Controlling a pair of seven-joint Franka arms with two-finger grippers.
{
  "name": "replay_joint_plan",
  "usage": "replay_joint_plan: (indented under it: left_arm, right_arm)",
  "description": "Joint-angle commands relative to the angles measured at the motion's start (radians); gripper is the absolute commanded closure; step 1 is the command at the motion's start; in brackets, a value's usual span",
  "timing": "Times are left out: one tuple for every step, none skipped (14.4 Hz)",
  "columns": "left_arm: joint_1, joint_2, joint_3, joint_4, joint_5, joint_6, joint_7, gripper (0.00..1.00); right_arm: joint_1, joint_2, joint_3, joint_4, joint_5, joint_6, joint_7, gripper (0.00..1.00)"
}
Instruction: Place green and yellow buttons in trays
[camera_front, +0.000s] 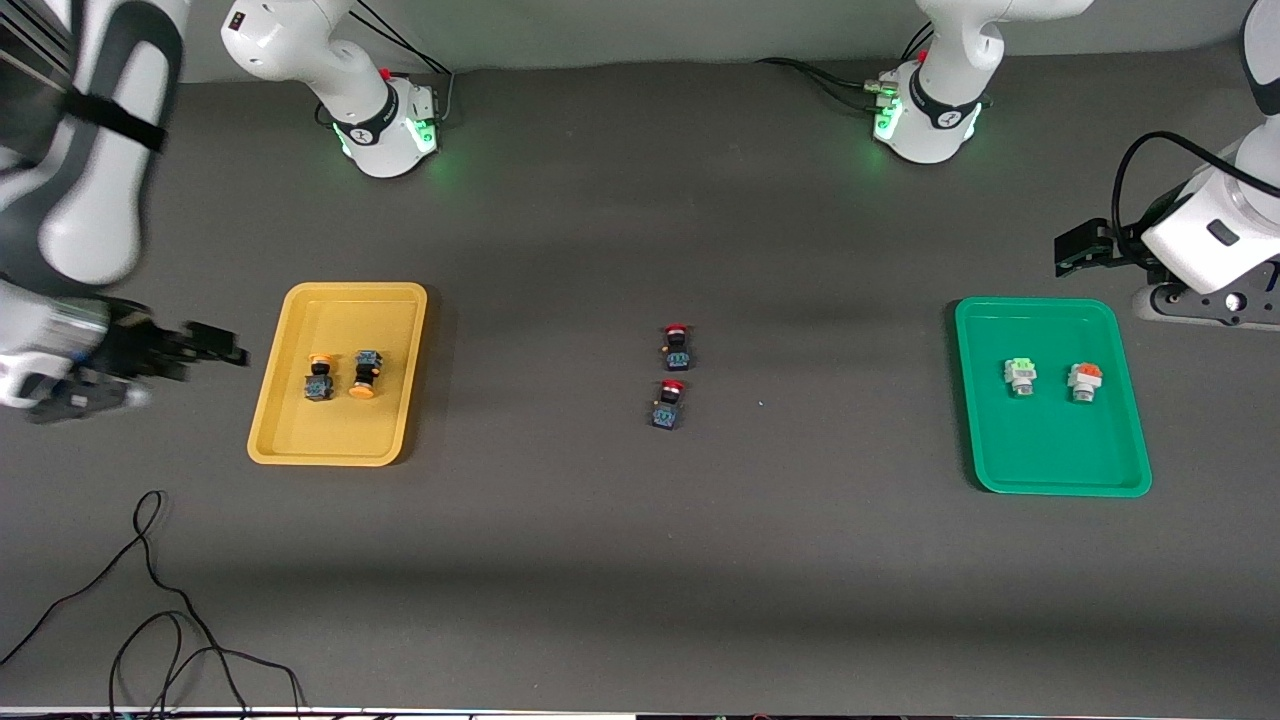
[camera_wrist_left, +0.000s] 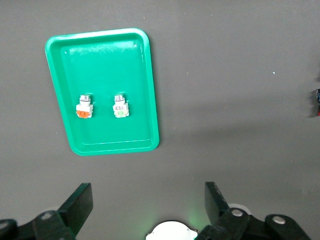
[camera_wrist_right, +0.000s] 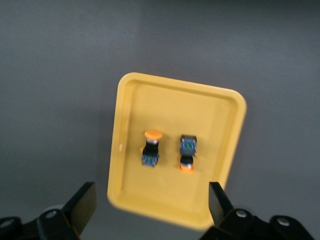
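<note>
Right gripper (camera_front: 215, 345) open, beside yellow tray (camera_front: 290, 420)

We're looking at a robotics lab: two arm bases (camera_front: 385, 130) bolted to a grey-covered table (camera_front: 640, 560), loose cables (camera_front: 150, 600) trailing.

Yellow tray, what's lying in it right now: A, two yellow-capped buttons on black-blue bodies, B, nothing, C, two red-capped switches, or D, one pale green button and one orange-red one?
A: the yellow tray holds the two yellow-capped buttons side by side, while the red-capped switches sit on the table mid-way between the trays.
</note>
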Motion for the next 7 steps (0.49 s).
replay_joint_plan:
  left_arm:
    - [-0.005, -0.009, 0.009, 0.010, -0.027, -0.026, 0.005, 0.00]
    - [-0.005, -0.009, 0.008, 0.011, -0.030, -0.024, 0.005, 0.00]
    - [-0.005, -0.009, 0.009, 0.019, -0.031, -0.027, 0.005, 0.00]
    - [-0.005, -0.009, 0.009, 0.019, -0.031, -0.030, 0.007, 0.00]
    - [-0.007, -0.008, 0.009, 0.020, -0.030, -0.035, 0.007, 0.00]
    - [-0.005, -0.008, 0.009, 0.025, -0.030, -0.035, 0.007, 0.00]
    - [-0.005, -0.006, 0.009, 0.031, -0.030, -0.035, 0.007, 0.00]
  right_arm:
    - [-0.013, 0.000, -0.063, 0.190, -0.049, -0.193, 0.062, 0.01]
    - [-0.015, 0.003, -0.088, 0.245, -0.073, -0.253, 0.064, 0.01]
    - [-0.021, 0.003, -0.097, 0.296, -0.107, -0.299, 0.073, 0.01]
    - [-0.029, 0.005, -0.097, 0.342, -0.139, -0.327, 0.079, 0.01]
    - [-0.042, 0.003, -0.096, 0.378, -0.171, -0.339, 0.075, 0.01]
    - [-0.056, 0.002, -0.091, 0.396, -0.176, -0.356, 0.075, 0.01]
    - [-0.059, 0.002, -0.090, 0.398, -0.173, -0.362, 0.076, 0.01]
